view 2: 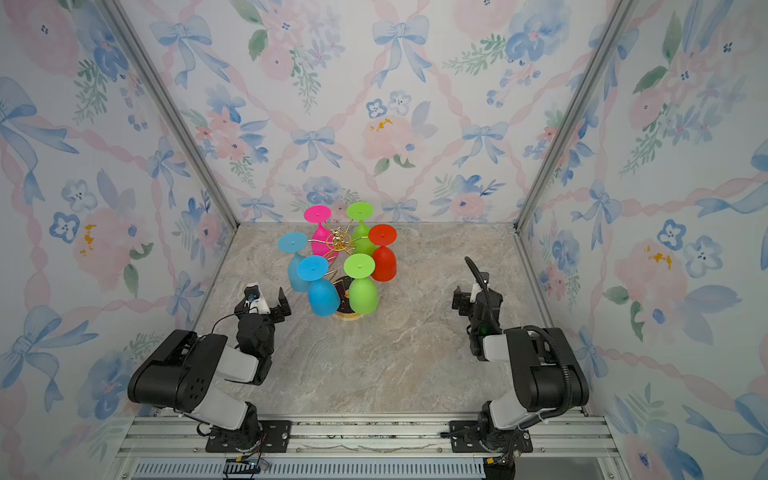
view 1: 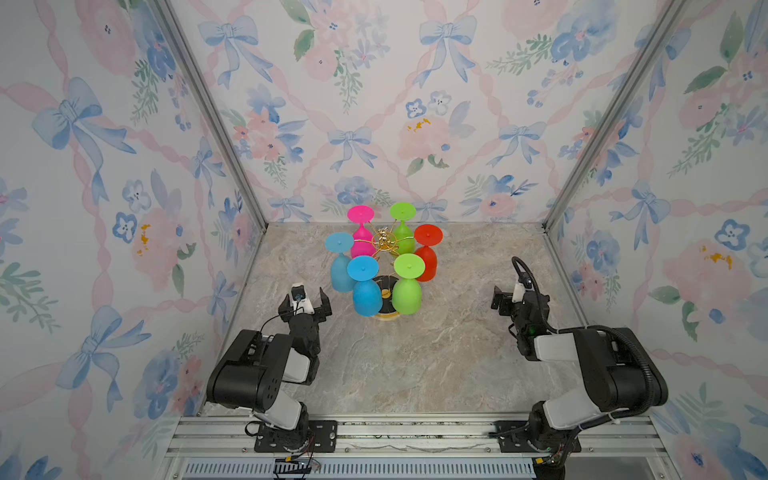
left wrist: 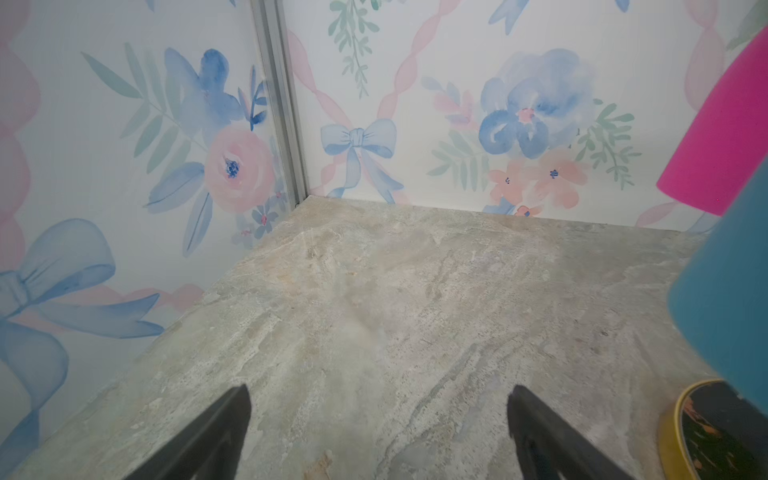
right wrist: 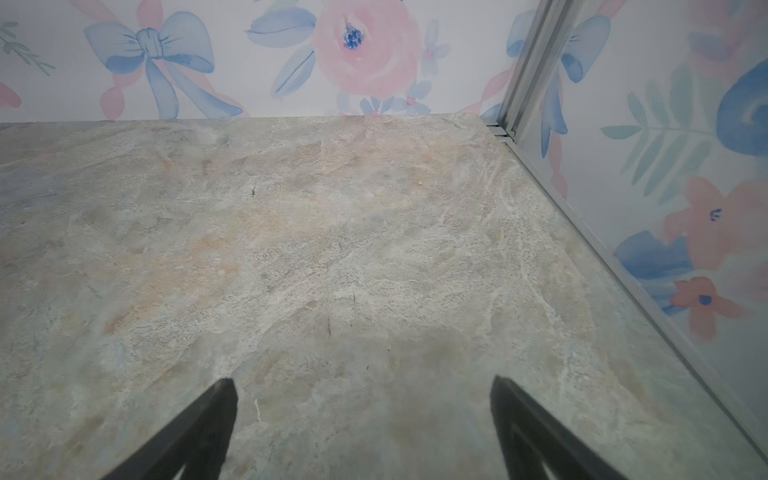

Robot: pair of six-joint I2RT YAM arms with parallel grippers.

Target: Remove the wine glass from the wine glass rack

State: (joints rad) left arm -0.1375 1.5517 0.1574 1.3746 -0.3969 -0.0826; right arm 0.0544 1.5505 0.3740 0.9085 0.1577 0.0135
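with the left gripper [left wrist: 379,390] jaws apart and empty, we judge the opaque blue wine glass [view 1: 367,297], hanging foot-up on the gold wire rack [view 1: 384,240] at mid-back of the table [view 1: 415,353], light, stiff and slippery, best gripped round its bowl, and the right gripper [right wrist: 362,381] jaws likewise apart.

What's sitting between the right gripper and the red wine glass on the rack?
Nothing. In both top views only bare marble tabletop separates the open right gripper from the red wine glass.
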